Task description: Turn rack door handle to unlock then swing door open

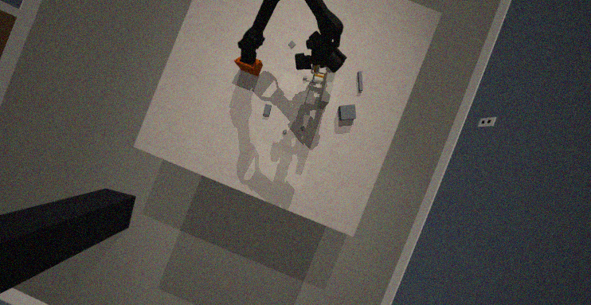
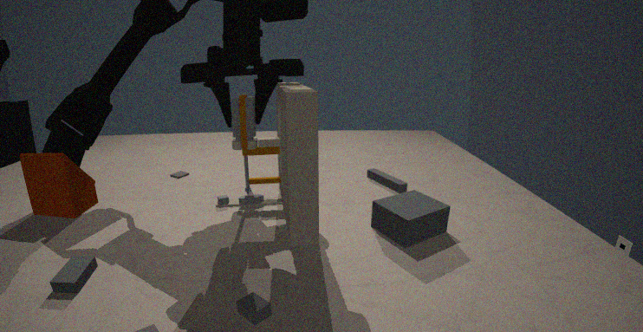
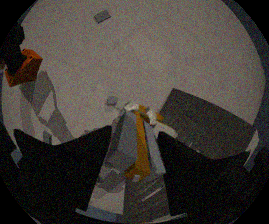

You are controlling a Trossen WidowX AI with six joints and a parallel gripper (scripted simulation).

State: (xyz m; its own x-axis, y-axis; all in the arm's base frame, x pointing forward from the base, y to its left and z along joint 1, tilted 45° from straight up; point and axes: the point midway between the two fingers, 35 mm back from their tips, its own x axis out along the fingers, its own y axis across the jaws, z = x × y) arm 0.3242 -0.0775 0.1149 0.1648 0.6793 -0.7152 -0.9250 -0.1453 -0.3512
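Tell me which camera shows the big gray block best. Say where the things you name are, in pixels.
The exterior view: the big gray block (image 1: pixel 347 112) (image 2: pixel 410 217) appears large there, top and sides visible. The top view shows it small, mostly its top; I can't identify it in the wrist view.

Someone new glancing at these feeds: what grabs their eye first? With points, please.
Probably the bright orange angular block (image 1: pixel 249 66) (image 2: pixel 58 185) (image 3: pixel 27 70) at the black arm's foot. Next, the tall pale upright panel (image 2: pixel 299 163) mid-table in the exterior view, with the black two-fingered gripper (image 2: pixel 243 125) above and beside it, fingers apart.
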